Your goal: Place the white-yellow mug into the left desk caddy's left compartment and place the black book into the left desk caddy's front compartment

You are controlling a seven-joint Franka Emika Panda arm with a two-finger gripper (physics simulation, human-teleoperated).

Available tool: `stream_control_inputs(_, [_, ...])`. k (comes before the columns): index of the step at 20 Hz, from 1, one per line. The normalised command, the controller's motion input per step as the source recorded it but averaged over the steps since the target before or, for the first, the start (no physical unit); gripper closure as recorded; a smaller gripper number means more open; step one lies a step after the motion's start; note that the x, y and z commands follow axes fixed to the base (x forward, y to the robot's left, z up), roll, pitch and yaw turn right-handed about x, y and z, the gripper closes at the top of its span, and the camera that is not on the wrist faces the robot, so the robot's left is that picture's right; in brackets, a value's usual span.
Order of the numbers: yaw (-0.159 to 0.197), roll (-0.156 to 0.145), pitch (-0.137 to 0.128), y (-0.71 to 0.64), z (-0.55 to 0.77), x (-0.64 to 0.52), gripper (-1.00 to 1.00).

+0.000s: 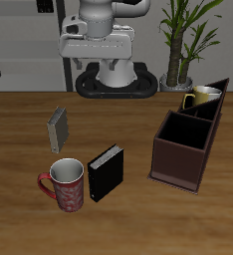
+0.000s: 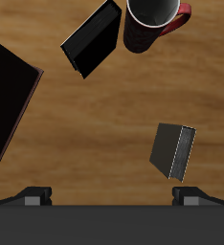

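On the counter (image 1: 19, 139), the caddy (image 1: 188, 139) stands at the right of the exterior frame. A mug (image 1: 201, 98) sits in one of its narrow sections at the upper right. Low in the frame, a second mug (image 1: 65, 183) stands just beside the upright book (image 1: 106, 171). A smaller book (image 1: 58, 127) stands behind them, toward upper left.

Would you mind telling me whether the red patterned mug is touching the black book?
Apart. In the wrist view, a strip of bare wood separates the red patterned mug from the black book; the exterior view shows the same gap.
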Motion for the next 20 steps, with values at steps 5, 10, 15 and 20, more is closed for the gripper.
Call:
stream_control_inputs(5, [-0.022, -0.068, -0.039, -0.26, 0.11, 0.20, -1.00])
stream_control_inputs(10, [-0.030, -0.040, 0.001, -0.06, 0.04, 0.33, -1.00])
stream_control_inputs(15, [-0.001, 0.004, 0.001, 0.05, 0.04, 0.36, -1.00])
stream_control_inputs(20, [-0.040, 0.052, 0.002, 0.22, 0.05, 0.40, -1.00])
